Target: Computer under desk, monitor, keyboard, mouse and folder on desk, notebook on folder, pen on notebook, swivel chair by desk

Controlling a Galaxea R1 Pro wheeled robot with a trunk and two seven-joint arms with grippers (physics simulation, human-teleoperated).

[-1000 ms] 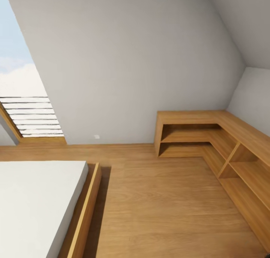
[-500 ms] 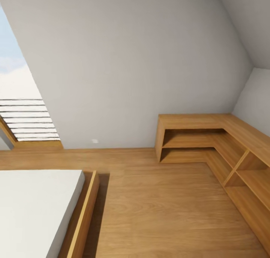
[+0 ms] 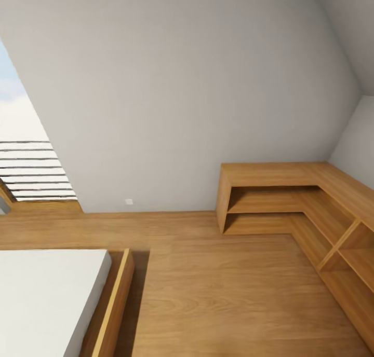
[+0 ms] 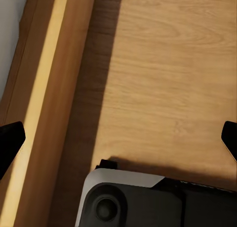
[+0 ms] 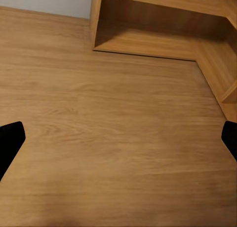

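Left hand (image 4: 118, 138): fingers spread wide, nothing held, above floor (image 3: 223, 294) beside bed (image 3: 47, 294). Right hand (image 5: 118, 138): likewise wide, nothing held, over floor. Beyond bed: L-shaped wooden shelving (image 3: 291, 201) against grey wall (image 3: 182, 87); window at far left. Bedroom.

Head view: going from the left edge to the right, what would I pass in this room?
Window → bed → bare wood floor → low wooden corner shelves.
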